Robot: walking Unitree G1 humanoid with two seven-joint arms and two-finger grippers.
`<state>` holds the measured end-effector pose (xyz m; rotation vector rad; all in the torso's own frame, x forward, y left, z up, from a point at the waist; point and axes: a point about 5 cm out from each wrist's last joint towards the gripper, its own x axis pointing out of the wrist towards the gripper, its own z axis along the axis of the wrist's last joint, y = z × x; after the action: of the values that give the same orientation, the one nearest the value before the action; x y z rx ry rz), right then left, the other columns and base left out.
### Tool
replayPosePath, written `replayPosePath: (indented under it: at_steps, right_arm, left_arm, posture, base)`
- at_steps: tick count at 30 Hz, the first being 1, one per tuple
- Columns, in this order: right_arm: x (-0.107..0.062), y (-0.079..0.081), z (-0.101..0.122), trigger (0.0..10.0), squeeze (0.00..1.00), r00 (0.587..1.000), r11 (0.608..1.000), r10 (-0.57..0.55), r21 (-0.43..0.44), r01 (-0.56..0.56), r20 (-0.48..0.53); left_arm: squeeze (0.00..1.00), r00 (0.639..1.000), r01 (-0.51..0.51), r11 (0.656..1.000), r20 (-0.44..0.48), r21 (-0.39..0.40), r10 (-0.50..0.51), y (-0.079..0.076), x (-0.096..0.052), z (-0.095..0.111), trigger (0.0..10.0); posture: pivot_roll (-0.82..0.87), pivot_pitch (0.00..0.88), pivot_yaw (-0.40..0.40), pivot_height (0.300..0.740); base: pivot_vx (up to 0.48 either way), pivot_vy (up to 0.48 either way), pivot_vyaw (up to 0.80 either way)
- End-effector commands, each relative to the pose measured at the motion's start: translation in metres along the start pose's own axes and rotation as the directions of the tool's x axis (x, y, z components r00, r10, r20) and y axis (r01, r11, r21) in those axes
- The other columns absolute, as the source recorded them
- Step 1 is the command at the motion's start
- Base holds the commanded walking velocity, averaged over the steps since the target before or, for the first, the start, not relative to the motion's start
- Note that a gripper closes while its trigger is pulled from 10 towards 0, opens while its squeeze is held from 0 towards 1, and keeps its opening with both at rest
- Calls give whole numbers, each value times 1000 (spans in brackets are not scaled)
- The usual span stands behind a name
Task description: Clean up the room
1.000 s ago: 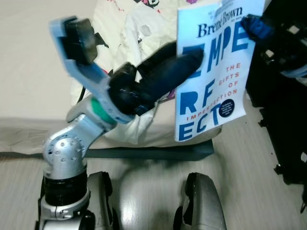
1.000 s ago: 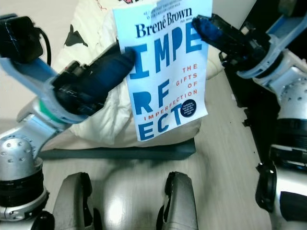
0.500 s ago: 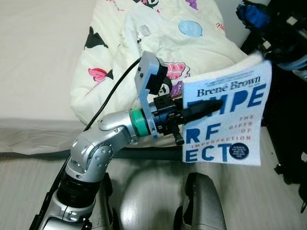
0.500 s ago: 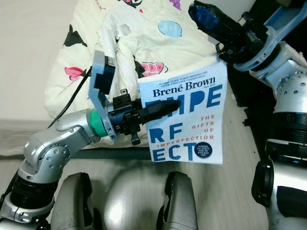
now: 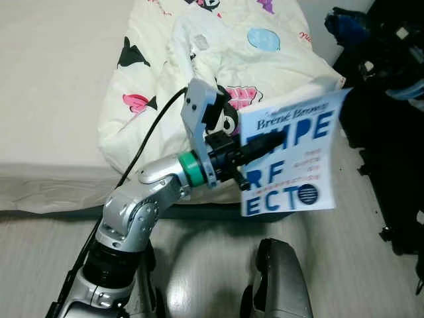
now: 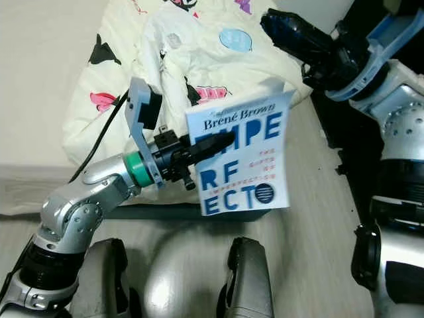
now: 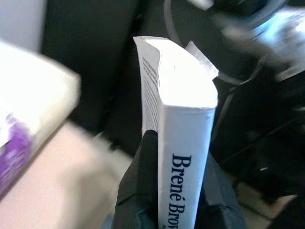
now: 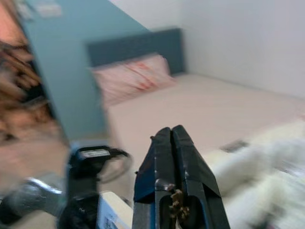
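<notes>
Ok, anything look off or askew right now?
The book is tilted in mid-air, pinched along one edge by the left gripper, the rest unsupported. The printed quilt lies bunched in a heap on the bed. Right gripper is shut, holding nothing.

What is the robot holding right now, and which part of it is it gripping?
The left pincer holds a blue and white book, clamped across its cover near the spine edge. The right pincer is shut and holds nothing.
</notes>
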<state>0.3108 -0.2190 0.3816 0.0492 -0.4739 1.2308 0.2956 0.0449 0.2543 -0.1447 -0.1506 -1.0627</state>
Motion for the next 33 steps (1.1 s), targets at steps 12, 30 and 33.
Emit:
replayPosePath:
  at_steps: [12, 30, 33]
  right_arm:
    - [-126, 25, -41, 10000, 0, 684, 672, -725, -300, 677, -80]
    - [-41, -1, -171, 10000, 0, 707, 713, -699, -24, 701, -104]
    - [-14, -4, -178, 10000, 0, 768, 767, -637, 37, 640, -70]
  left_arm:
    - [0, 859, -491, 850, 55, -192, 508, 58, -93, 17, 10000]
    - [0, 424, -874, 485, 428, -40, 798, 77, -113, 101, 10000]
    - [0, 279, -947, 141, 522, 288, 806, 80, -122, 105, 10000]
  posture:
    - [47, 225, 29, 525]
    - [159, 236, -14, 525]
    - [180, 250, -15, 525]
  base:
    - [0, 0, 0]
    - [0, 0, 0]
    - [0, 0, 0]
